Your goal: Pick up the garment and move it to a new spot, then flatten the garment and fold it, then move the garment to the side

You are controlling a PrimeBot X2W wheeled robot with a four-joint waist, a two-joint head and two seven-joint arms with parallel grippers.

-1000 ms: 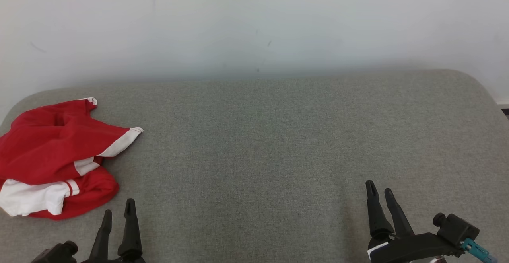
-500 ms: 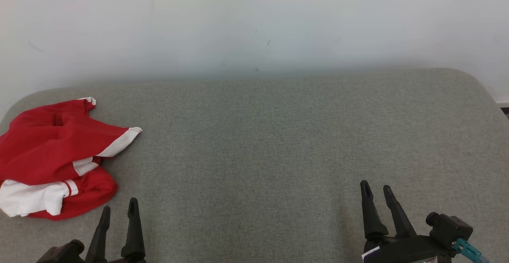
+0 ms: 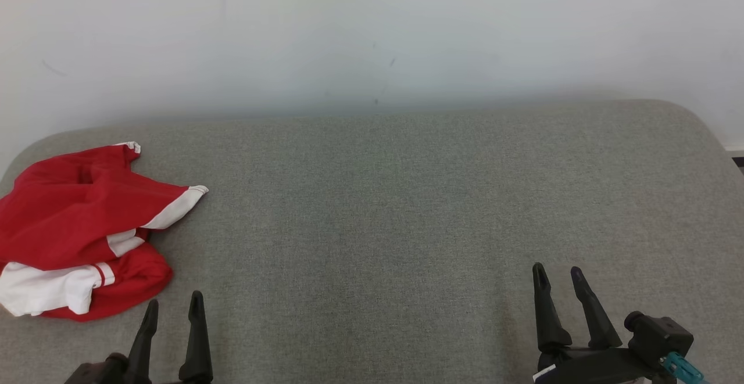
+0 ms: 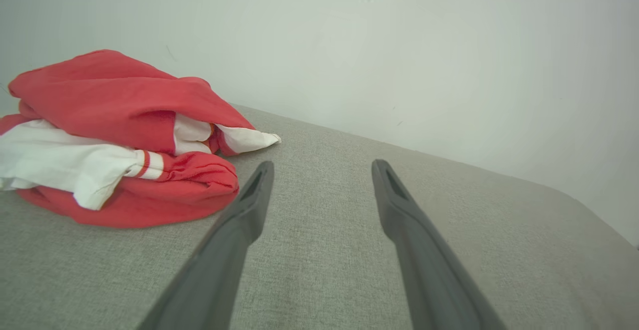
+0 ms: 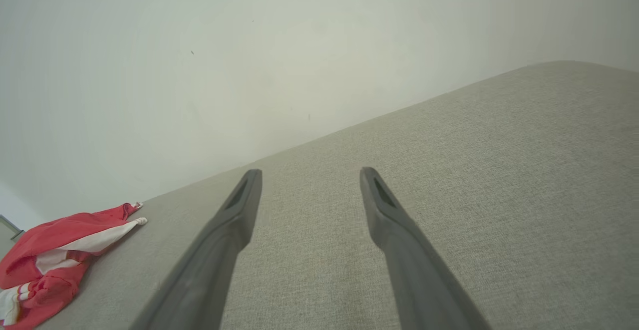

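Note:
The garment (image 3: 75,227) is a crumpled red and white heap at the far left of the grey fabric surface (image 3: 378,210). In the left wrist view the garment (image 4: 115,135) lies just left of my left fingers. My left gripper (image 3: 173,304) is open at the lower left, a little to the right of and nearer than the heap, holding nothing. The left gripper (image 4: 322,167) shows bare fabric between its tips. My right gripper (image 3: 558,272) stands open at the lower right with nothing in it. From the right wrist, the right gripper (image 5: 309,172) points over bare fabric and the garment (image 5: 55,252) is far off at the lower left.
A plain white wall (image 3: 372,35) runs along the back edge of the surface. The surface's rounded corners curve away at the far left (image 3: 35,143) and far right (image 3: 691,117). A dark strip of floor (image 3: 738,160) shows past the right edge.
Both grippers have shifted slightly: the left has turned a little so its fingers show wider apart, the right has turned a little so its fingers spread wider apart. The garment has not moved.

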